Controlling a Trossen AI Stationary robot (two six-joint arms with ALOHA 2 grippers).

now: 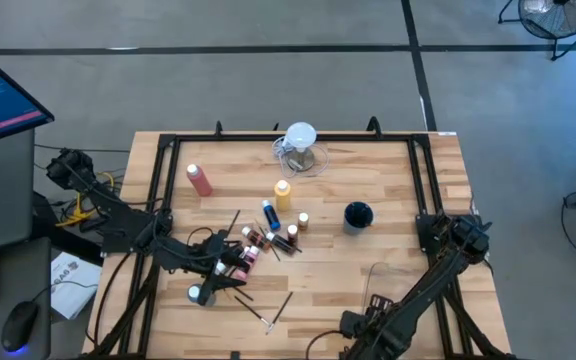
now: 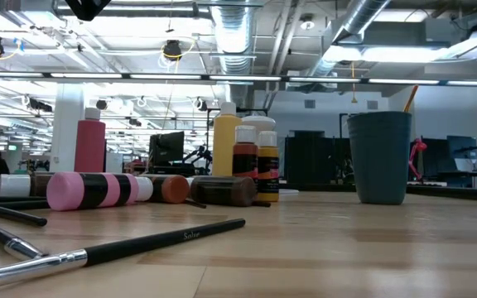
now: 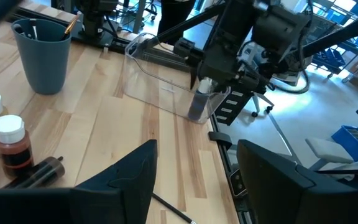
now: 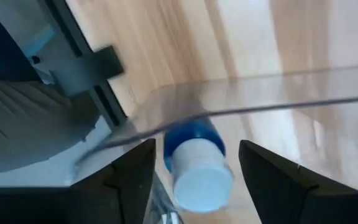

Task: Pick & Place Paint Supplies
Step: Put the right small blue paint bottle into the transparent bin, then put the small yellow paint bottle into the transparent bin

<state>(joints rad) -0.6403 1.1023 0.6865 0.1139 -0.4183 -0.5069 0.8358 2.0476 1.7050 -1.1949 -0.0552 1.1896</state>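
Note:
My right gripper [image 4: 196, 149] points down over a clear bin [image 1: 383, 285] at the table's near right. Its fingers stand open on either side of a blue white-capped paint bottle [image 4: 194, 171] without touching it. The left wrist view shows that bottle [image 3: 199, 102] upright inside the bin. My left gripper [image 3: 197, 177] hovers open and empty at the near left, beside a cluster of small bottles [image 1: 268, 240] lying on the table. A pink bottle [image 1: 200, 180] and a yellow bottle [image 1: 283, 192] stand farther back, and a blue bottle [image 1: 269, 215] lies on its side. Loose brushes [image 1: 273, 310] lie near the front.
A dark cup [image 1: 357, 215] holding brushes stands right of centre. A small lamp with a white round top [image 1: 300, 148] stands at the far edge. A black frame [image 1: 168, 160] borders the table. Bare wood lies between the cup and the bin.

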